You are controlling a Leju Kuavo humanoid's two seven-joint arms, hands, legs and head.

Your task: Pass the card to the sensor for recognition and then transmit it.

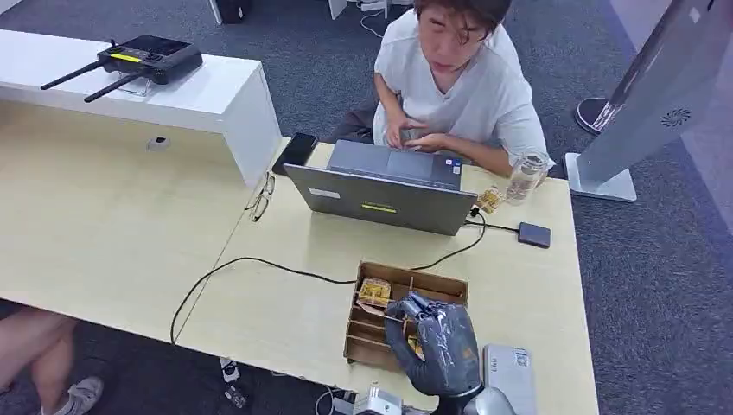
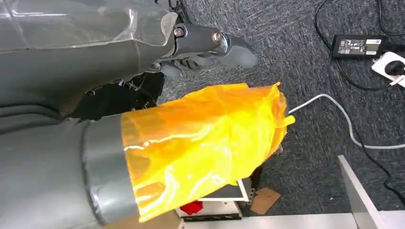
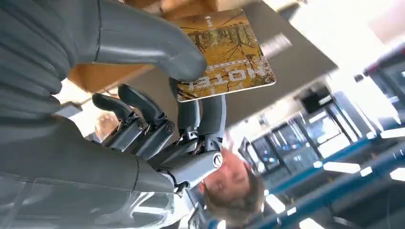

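pinching the card (image 3: 224, 55) between thumb and fingers of my right hand (image 1: 436, 341), lifted just over the left side of the wooden tray (image 1: 445, 284). my left hand (image 2: 210, 45) hangs low, fingers unreadable. next, i judge: carry it right to the grey sensor (image 1: 510, 372).

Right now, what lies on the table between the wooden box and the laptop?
In the head view, a black cable crosses the bare tabletop between the wooden box and the laptop.
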